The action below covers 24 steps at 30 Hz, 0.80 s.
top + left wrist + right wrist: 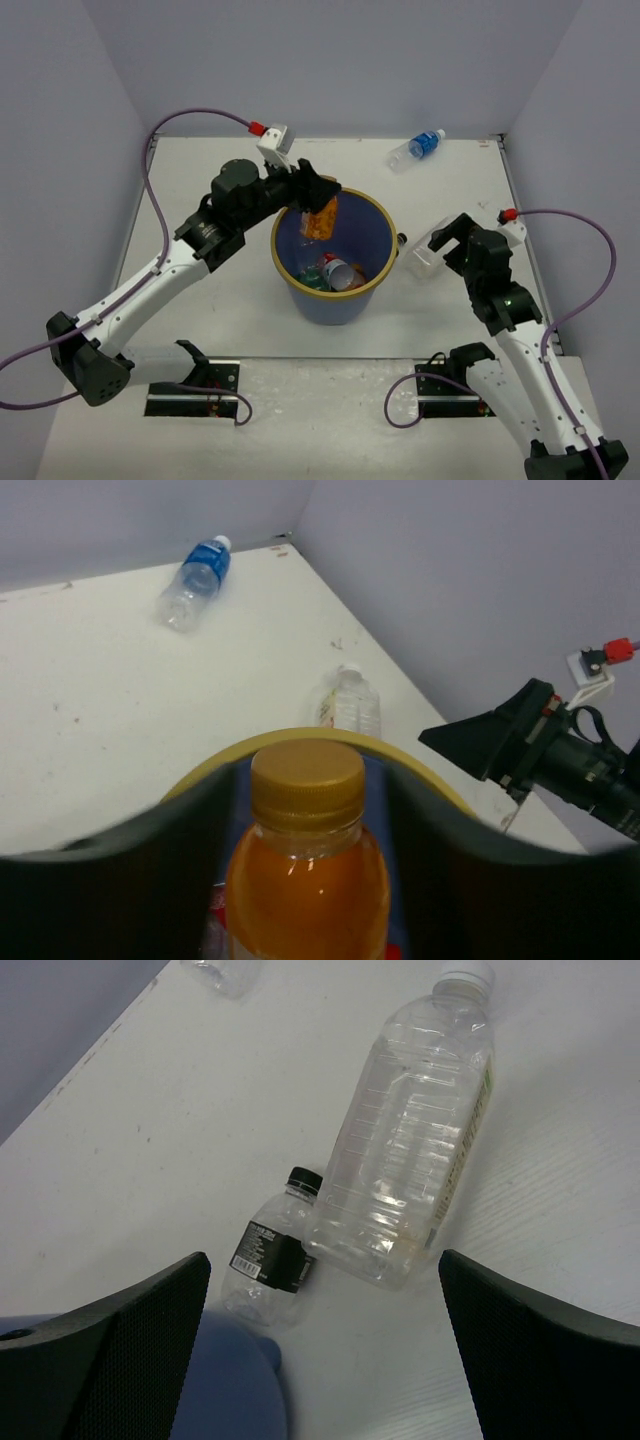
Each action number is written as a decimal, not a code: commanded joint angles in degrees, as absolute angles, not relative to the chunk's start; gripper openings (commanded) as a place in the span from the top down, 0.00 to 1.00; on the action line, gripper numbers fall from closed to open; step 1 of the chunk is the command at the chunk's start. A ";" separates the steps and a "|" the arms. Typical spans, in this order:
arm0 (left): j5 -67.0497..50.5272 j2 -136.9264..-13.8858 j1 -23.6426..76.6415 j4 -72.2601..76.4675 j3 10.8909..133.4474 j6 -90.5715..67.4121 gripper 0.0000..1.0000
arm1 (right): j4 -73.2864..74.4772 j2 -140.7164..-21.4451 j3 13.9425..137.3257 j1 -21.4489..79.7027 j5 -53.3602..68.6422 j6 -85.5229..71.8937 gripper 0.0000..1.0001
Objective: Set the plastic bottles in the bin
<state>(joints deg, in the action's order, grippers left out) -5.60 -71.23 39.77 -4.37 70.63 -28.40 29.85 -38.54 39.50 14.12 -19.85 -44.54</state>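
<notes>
The blue bin with a tan rim stands mid-table. Inside it lie a green bottle and a red-label bottle with a white cap. My left gripper is opening to let go of an orange bottle with a gold cap over the bin's far-left rim. My right gripper is open and empty above a large clear bottle, which lies right of the bin. A small clear bottle with a black label lies against the bin wall. A blue-label bottle lies at the far right.
Grey walls close in the table at the back and both sides. The right arm shows beyond the bin in the left wrist view. The blue-label bottle lies near the back corner there.
</notes>
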 commanded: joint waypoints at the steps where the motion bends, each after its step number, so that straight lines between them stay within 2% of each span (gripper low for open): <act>1: -11.39 -66.44 41.27 2.19 70.09 -27.15 0.11 | 29.44 -37.00 38.72 13.05 -20.13 -46.19 0.01; 2: -11.86 -66.24 41.49 2.01 70.10 -26.78 0.00 | 29.45 -36.83 38.67 12.99 -20.02 -46.32 0.01; 10: -11.42 -64.52 41.57 -2.59 73.65 -24.46 0.00 | 29.91 -36.64 38.50 12.66 -19.34 -45.77 0.01; 15: -5.53 -62.98 41.57 -5.05 75.76 -22.13 0.00 | 29.93 -35.33 38.55 12.66 -19.64 -45.17 0.01; 17: -0.59 -62.96 41.57 -6.93 77.62 -20.44 0.00 | 29.96 -35.07 38.35 12.66 -19.98 -44.91 0.01; 20: 21.78 -64.32 41.57 -15.38 82.22 -19.09 0.00 | 29.97 -35.50 38.14 12.48 -20.39 -44.91 0.01; 24: 44.90 -62.24 40.94 -16.98 78.22 -17.87 0.00 | 29.80 -37.51 38.49 11.92 -19.03 -44.63 0.01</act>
